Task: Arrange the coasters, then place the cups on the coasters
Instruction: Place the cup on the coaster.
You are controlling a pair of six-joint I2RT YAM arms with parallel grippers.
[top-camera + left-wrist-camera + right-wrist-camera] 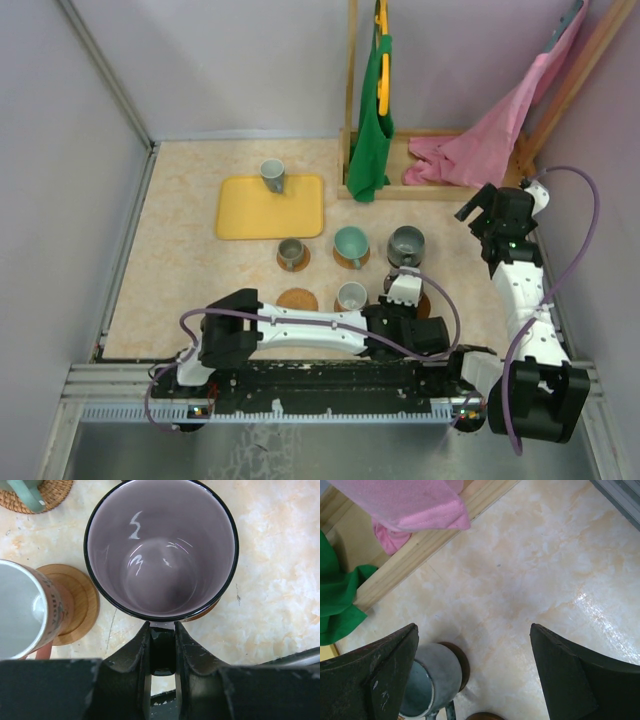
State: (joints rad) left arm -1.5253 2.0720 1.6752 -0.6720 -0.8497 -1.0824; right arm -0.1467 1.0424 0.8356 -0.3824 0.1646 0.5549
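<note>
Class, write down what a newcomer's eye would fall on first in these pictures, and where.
The dark purple glazed mug fills the left wrist view, its handle clamped in the left gripper. At the back, a green cloth and a pink cloth hang from a wooden rack, beside a yellow rectangular tray.
</note>
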